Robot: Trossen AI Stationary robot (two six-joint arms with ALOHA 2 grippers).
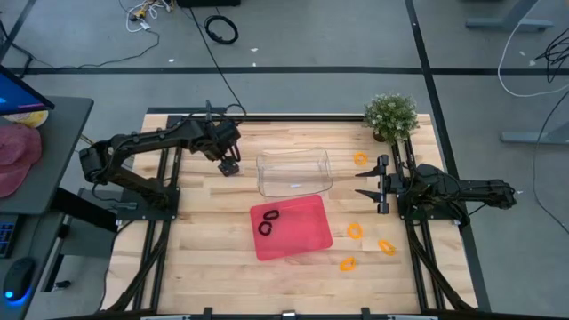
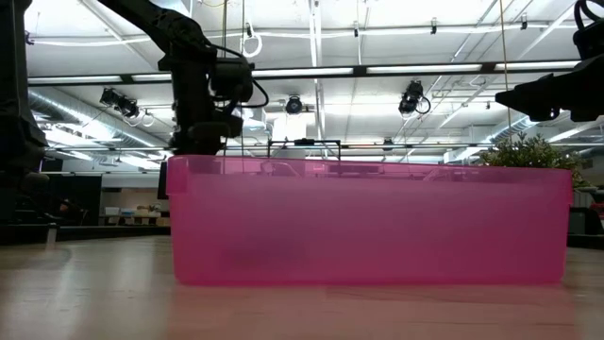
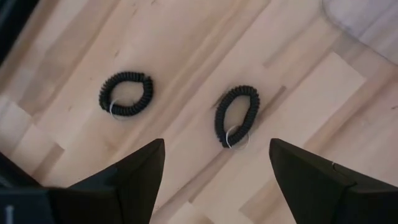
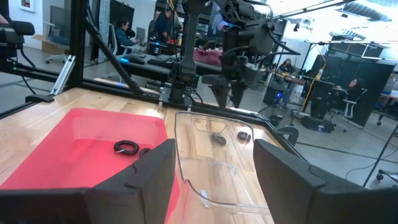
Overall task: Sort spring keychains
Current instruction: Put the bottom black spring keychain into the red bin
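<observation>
Black keychains in tray: two black spring keychains [image 1: 268, 221] lie inside the red tray [image 1: 307, 236], near its left wall; this part looks done.
Black keychains on table: two more black keychains [image 3: 237, 116] rest on the bare wood beneath the left gripper, near each other but apart, each with a small metal ring showing; the high view hides them under the arm.
Orange keychains: four orange keychains [image 1: 355, 231] lie loose on the table, three just right of and below the tray, and one [image 1: 359, 159] near the clear bin's right end; none appears sorted yet.
Clear bin: the clear bin [image 1: 294, 172] sits above the tray and looks empty, so it is likely meant for the orange set.
Left gripper: the left gripper [image 3: 211, 171] hovers over the two loose black keychains, fingers spread wide, pinching nothing.
Right gripper: the right gripper [image 1: 380, 184] waits at the table's right side beside the clear bin, fingers apart and empty.
Plant: a small potted plant [image 1: 390, 116] stands at the far right corner.
Progress: roughly a quarter done; two black and all four orange remain.
</observation>
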